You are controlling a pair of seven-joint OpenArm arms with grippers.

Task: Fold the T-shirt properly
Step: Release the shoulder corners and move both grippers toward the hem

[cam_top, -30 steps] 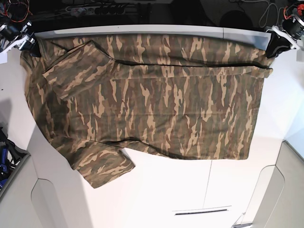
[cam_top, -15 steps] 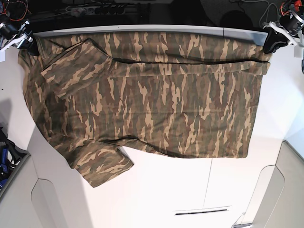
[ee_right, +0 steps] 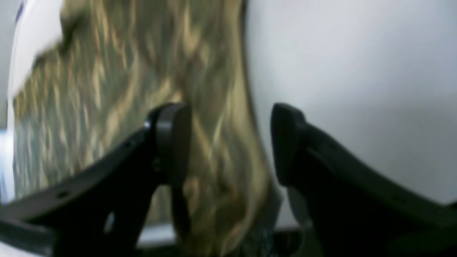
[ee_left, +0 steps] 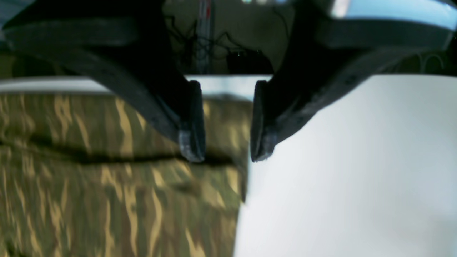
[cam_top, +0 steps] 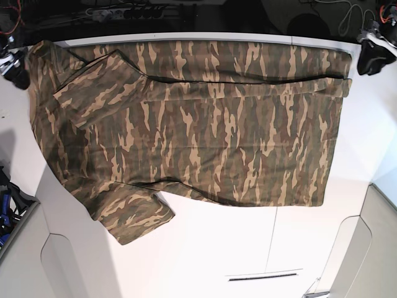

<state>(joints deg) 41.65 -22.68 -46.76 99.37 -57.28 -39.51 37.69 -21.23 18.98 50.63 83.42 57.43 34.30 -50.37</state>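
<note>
The camouflage T-shirt (cam_top: 205, 130) lies spread flat on the white table (cam_top: 211, 254), with its far strip folded over along a dark crease. One sleeve lies folded onto the body at the upper left, the other sticks out at the lower left. My left gripper (cam_top: 371, 61) hovers just off the shirt's far right corner. In the left wrist view it (ee_left: 226, 153) stands open, with nothing between its fingers and the shirt corner (ee_left: 214, 142) beneath. My right gripper (cam_top: 15, 71) sits off the far left corner. It (ee_right: 228, 142) is open over blurred cloth (ee_right: 214, 171).
Cables and a power strip (cam_top: 124, 11) lie in the dark beyond the table's far edge. A blue object (cam_top: 5, 208) sits at the left edge. Panel seams and a narrow slot (cam_top: 263, 276) mark the near table surface.
Both grippers opened and let go of the shirt's far corners, then drew outward. The released far edge has settled flat on the table.
</note>
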